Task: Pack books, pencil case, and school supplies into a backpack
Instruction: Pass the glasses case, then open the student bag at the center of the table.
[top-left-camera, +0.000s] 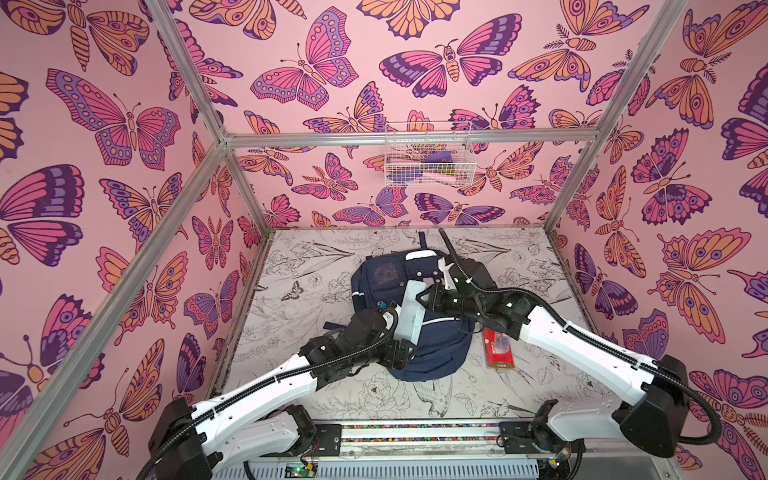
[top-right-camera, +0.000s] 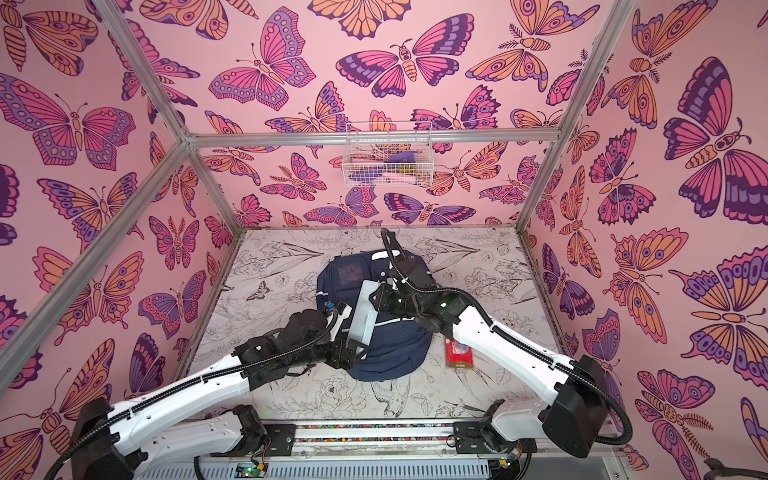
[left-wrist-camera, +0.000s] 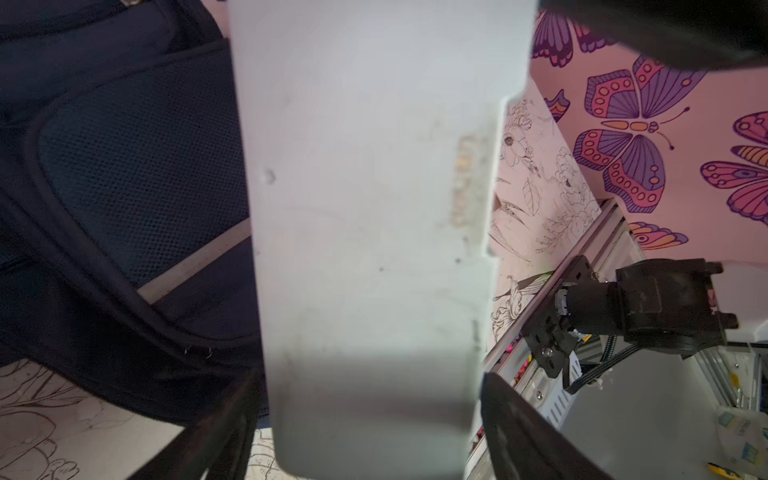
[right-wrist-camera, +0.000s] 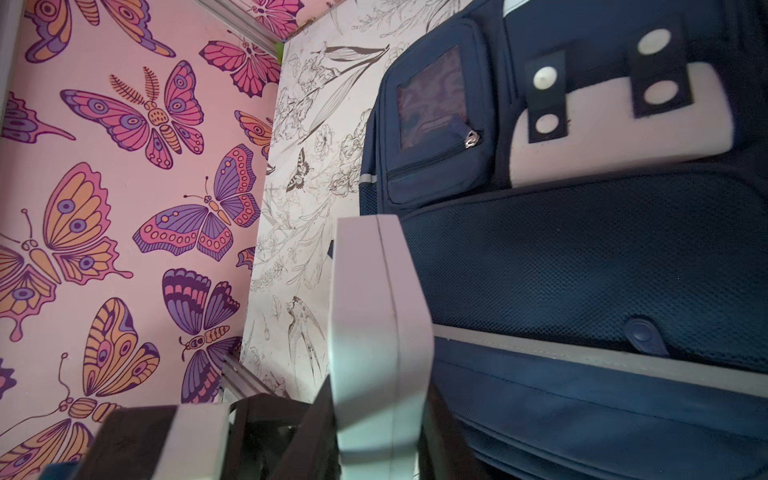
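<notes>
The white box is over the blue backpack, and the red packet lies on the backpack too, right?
No. The white box is over the blue backpack, but the red packet lies on the table beside it, as both top views show.

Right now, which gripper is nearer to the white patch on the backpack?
Right. The right gripper holds the white case just beside the white patch; the left gripper is at the case's opposite end, toward the bottom of the backpack.

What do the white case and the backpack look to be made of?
The white case looks like hard plastic, matte, with a moulded seam running along its edge. The backpack is navy woven fabric with a mesh-textured panel, a grey strip and a metallic-looking zip pull.
</notes>
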